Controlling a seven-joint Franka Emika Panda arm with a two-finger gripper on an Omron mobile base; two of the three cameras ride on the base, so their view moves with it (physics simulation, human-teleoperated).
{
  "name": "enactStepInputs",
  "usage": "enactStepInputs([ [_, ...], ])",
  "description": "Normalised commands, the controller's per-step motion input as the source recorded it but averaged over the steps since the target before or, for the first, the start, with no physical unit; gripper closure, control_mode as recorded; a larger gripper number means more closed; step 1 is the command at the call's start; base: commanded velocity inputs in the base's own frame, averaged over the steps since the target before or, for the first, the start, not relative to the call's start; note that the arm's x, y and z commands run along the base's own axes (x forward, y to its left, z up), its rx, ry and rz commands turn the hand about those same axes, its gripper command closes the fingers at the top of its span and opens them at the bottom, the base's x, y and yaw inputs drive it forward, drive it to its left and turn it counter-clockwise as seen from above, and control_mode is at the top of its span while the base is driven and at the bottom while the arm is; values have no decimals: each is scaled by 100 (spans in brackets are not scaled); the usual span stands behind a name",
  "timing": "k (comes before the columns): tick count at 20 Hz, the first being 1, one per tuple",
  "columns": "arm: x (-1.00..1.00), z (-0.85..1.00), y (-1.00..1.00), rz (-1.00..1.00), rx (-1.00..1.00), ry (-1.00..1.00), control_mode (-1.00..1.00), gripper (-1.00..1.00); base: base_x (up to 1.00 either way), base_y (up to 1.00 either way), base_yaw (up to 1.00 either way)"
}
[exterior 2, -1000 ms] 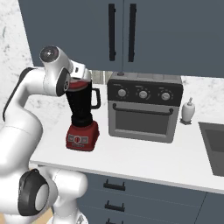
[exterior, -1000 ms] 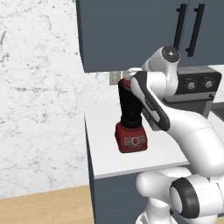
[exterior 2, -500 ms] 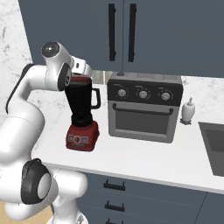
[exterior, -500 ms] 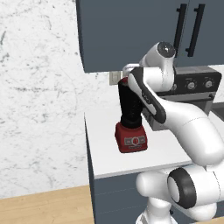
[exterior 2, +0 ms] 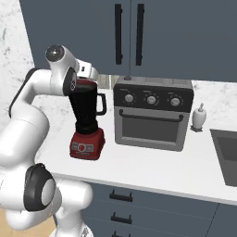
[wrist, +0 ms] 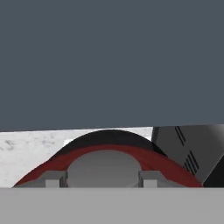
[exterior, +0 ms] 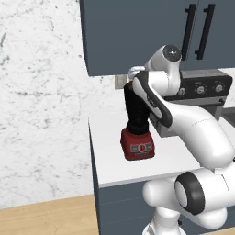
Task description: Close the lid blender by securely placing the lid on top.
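Observation:
The blender (exterior 2: 88,109) stands on the counter, a dark jar with a side handle on a red base (exterior: 137,146). The red lid (exterior 2: 84,83) is held tilted over the jar's top. In the hand view the lid (wrist: 171,165) curves across the bottom, with its pale grey knob (wrist: 104,168) in the middle. My gripper (wrist: 103,179) reaches in from the front, and its two tips press against the knob's left and right sides. The white hand (exterior 2: 89,72) sits right over the jar, and the arm's forearm hides part of the jar (exterior: 136,110) in the left base view.
A grey toaster oven (exterior 2: 152,113) with three knobs stands close to the right of the blender. Dark upper cabinets (exterior 2: 139,32) hang low just above my hand. A small white bottle (exterior 2: 198,117) and a sink (exterior 2: 227,155) lie farther right. The counter's left edge (exterior: 92,151) is near the blender.
The arm's upper joints have shifted slightly up and inward. The hand has stayed over the jar's top with the lid beneath it, and the blender has not moved.

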Motion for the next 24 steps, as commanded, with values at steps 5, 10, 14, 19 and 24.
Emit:
enactStepInputs([
  [5, -1, 0, 0, 0, 0, -17, -100, 100, 0, 0, 0],
  [10, 0, 0, 0, 0, 0, -18, -100, 100, 0, 0, 0],
  [14, 0, 0, 2, 0, 0, -14, -100, 100, 0, 0, 0],
  [19, 0, 0, 3, 0, 0, -11, -100, 100, 0, 0, 0],
  [24, 1, 0, 2, 0, 0, -9, -100, 100, 0, 0, 0],
])
